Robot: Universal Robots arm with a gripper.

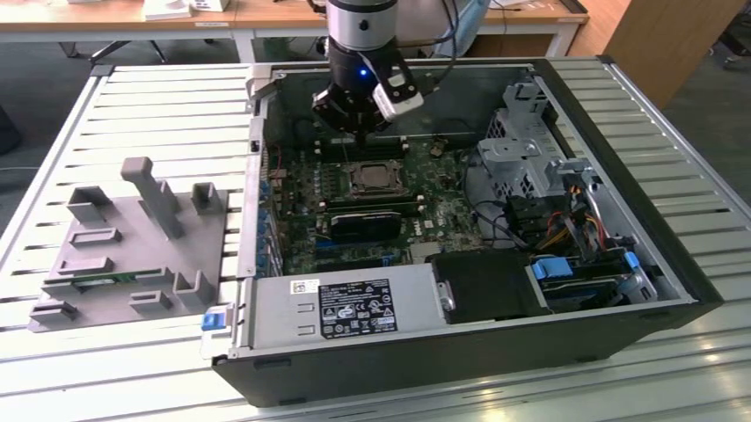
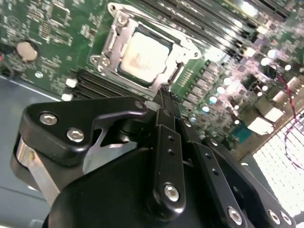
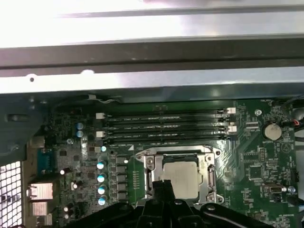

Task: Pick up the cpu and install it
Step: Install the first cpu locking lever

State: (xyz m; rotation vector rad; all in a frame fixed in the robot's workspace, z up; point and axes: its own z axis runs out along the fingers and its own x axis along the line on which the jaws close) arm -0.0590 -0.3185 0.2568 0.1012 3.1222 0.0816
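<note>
The cpu (image 1: 373,178) lies flat in its metal socket frame on the green motherboard (image 1: 441,220) inside the open computer case. Both wrist views show the cpu's (image 2: 142,56) silver-grey top; the cpu (image 3: 183,178) sits square inside the frame. My gripper (image 1: 358,134) hangs above the board, just off the socket's edge on the side of the memory slots. Its two black fingers (image 2: 165,102) are pressed together with nothing between them. In the first wrist view the fingertips (image 3: 162,186) overlap the cpu's edge.
A black heatsink block (image 1: 368,224) sits on the board near the socket. Empty memory slots (image 3: 164,126) run beside the socket. The power supply (image 1: 340,308), drive cage (image 1: 522,149) and cables crowd the case. A grey fixture (image 1: 129,251) holding a green memory stick (image 1: 118,280) stands at the exterior view's left.
</note>
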